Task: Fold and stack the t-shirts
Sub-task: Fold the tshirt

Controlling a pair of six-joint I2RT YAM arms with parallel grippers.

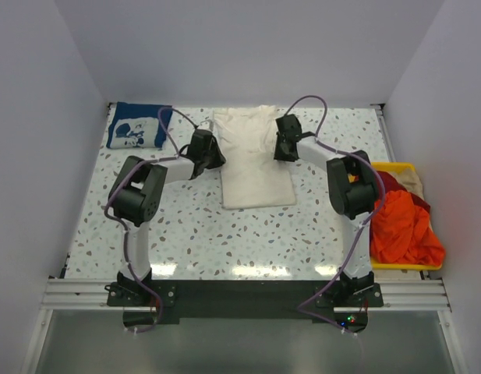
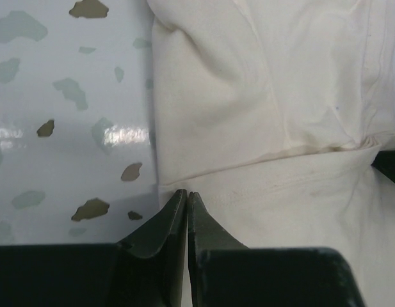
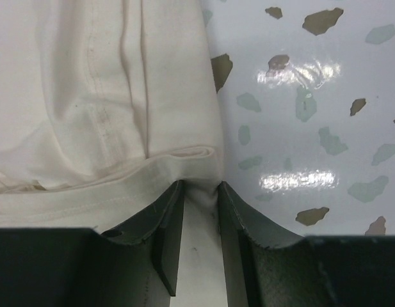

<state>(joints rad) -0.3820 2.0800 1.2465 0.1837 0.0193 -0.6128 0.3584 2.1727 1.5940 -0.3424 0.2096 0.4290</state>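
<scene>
The cream t-shirt (image 1: 256, 167) lies in the middle of the table as a long strip, collar end at the back. My left gripper (image 1: 217, 158) is at its left edge; in the left wrist view the jaws (image 2: 187, 194) are pressed together on the hem of the cream t-shirt (image 2: 280, 96). At the strip's right edge is my right gripper (image 1: 281, 155), and in the right wrist view (image 3: 200, 185) it is still part open, closing on the hem of the cream t-shirt (image 3: 88, 96). A folded navy t-shirt (image 1: 139, 125) lies at the back left.
A yellow bin (image 1: 392, 167) at the table's right edge holds the crumpled orange-red t-shirt (image 1: 400, 226), a beige t-shirt (image 1: 415, 183) and some dark red cloth (image 1: 388, 183). White walls close in the back and both sides.
</scene>
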